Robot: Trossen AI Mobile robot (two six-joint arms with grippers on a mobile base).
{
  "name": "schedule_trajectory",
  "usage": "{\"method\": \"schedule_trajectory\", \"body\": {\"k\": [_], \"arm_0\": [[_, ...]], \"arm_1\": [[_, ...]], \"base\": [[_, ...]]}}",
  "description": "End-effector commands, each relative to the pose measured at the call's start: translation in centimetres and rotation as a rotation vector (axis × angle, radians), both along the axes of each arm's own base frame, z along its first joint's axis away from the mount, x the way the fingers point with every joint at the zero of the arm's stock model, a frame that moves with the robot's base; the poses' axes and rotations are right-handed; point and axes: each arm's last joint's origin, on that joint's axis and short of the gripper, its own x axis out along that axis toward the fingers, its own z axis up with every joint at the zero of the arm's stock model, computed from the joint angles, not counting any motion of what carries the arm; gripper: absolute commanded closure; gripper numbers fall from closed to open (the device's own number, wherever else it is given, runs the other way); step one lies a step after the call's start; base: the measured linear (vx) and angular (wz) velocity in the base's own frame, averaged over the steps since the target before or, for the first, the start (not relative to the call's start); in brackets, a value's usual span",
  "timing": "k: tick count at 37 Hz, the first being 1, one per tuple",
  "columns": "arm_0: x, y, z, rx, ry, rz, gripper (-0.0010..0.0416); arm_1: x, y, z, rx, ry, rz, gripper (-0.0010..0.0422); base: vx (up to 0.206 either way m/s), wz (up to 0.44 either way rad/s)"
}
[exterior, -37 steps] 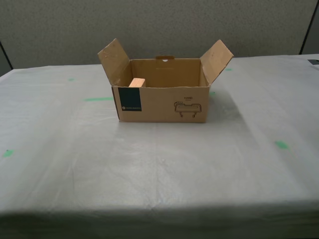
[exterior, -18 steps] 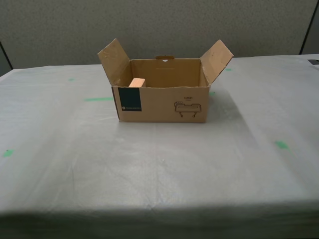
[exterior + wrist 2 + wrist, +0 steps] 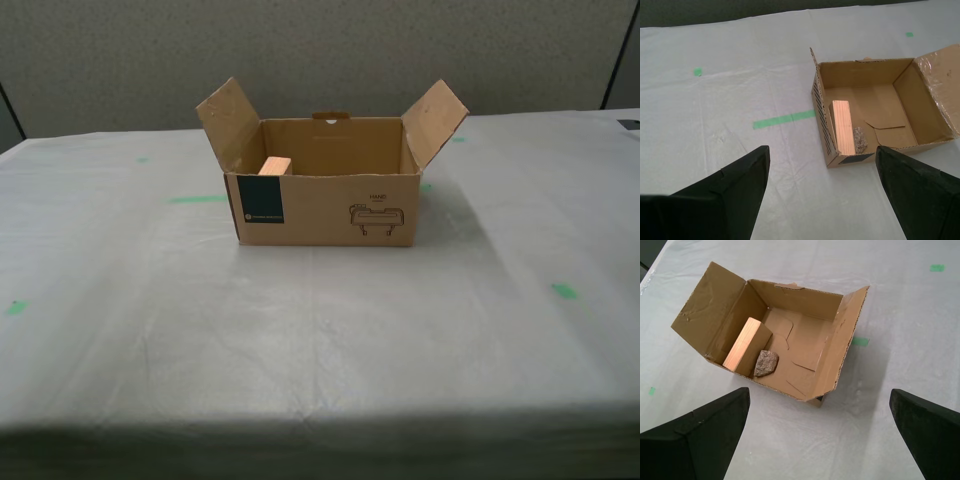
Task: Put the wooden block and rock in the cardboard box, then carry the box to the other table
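The cardboard box (image 3: 325, 205) stands with its flaps spread on the other table (image 3: 320, 330), whose grey wrinkled covering carries green tape marks. Inside the cardboard box (image 3: 805, 347) the wooden block (image 3: 742, 345) leans against one side wall, and the rock (image 3: 766, 363) lies on the floor right beside it. The second wrist view shows the same pair, wooden block (image 3: 843, 127) and rock (image 3: 859, 140), in the cardboard box (image 3: 880, 117). In the exterior view only a corner of the wooden block (image 3: 274, 166) shows. My first gripper (image 3: 820, 435) and my second gripper (image 3: 822, 192) hover open above the table, both empty.
Green tape marks (image 3: 197, 199) lie scattered over the covering, one strip (image 3: 783, 119) close beside the box. A grey partition wall (image 3: 320, 50) stands behind the table. The table's near edge (image 3: 320, 425) runs across the bottom of the exterior view.
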Motion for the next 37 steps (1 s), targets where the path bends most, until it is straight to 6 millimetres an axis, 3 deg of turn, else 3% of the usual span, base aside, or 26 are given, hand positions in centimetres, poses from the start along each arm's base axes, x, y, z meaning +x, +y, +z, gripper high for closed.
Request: {"method": "schedule_trajectory", "body": {"k": [1,37], "arm_0": [[0.02,0.00,0.04,0.000,-0.002,-0.001,0.0017],[0.02,0.00,0.04,0.000,-0.003,-0.001,0.0016]], "arm_1": [[0.00,0.00,0.05,0.002,-0.003,-0.001,0.0126],[0.00,0.00,0.05,0.002,-0.003,-0.001,0.0126]], "base": [[0.000,0.000],[0.000,0.000]]}}
